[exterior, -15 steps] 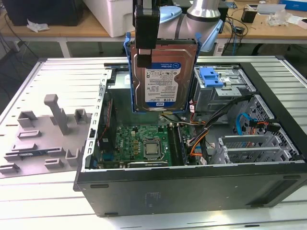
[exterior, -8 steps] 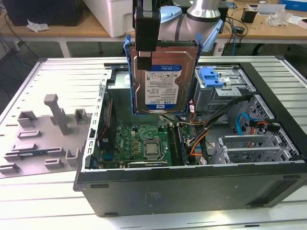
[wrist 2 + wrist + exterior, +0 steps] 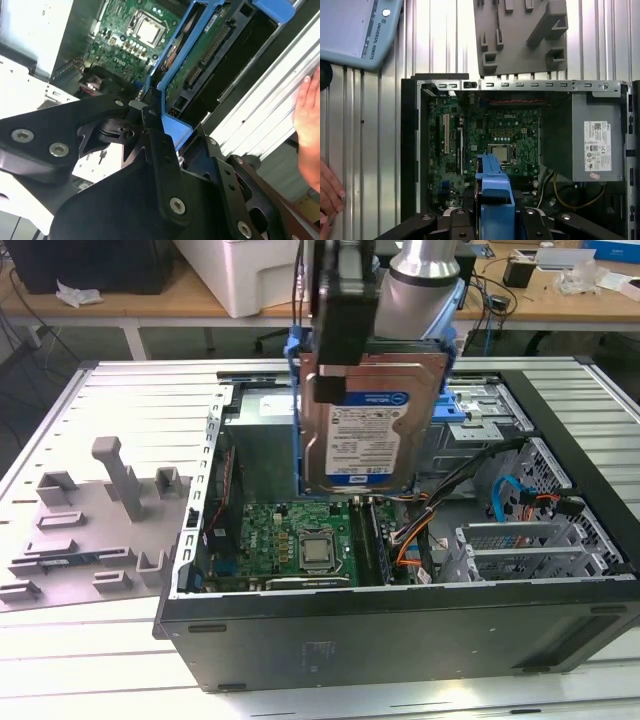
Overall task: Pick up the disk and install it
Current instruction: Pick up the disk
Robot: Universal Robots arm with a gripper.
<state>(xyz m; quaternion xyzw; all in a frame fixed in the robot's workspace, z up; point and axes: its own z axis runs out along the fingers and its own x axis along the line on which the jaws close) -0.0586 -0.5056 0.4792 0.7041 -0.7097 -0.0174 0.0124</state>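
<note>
The disk (image 3: 370,430), a silver drive with a blue-and-white label in a blue carrier, hangs upright above the open computer case (image 3: 400,630), over the motherboard (image 3: 290,540). My gripper (image 3: 345,360) is shut on its upper end. In the second wrist view the black fingers (image 3: 157,140) clamp the blue carrier, and the disk is seen nearly edge-on. In the first wrist view the carrier's blue edge (image 3: 495,195) sticks out from the gripper (image 3: 495,222) above the motherboard (image 3: 490,135).
A grey fixture plate (image 3: 90,530) lies beside the case at the exterior view's left. Inside the case are a grey power supply box (image 3: 595,145), a drive bay with blue brackets (image 3: 480,410) and cables (image 3: 420,530). A person's hand (image 3: 310,115) rests near the case. A teach pendant (image 3: 355,25) lies nearby.
</note>
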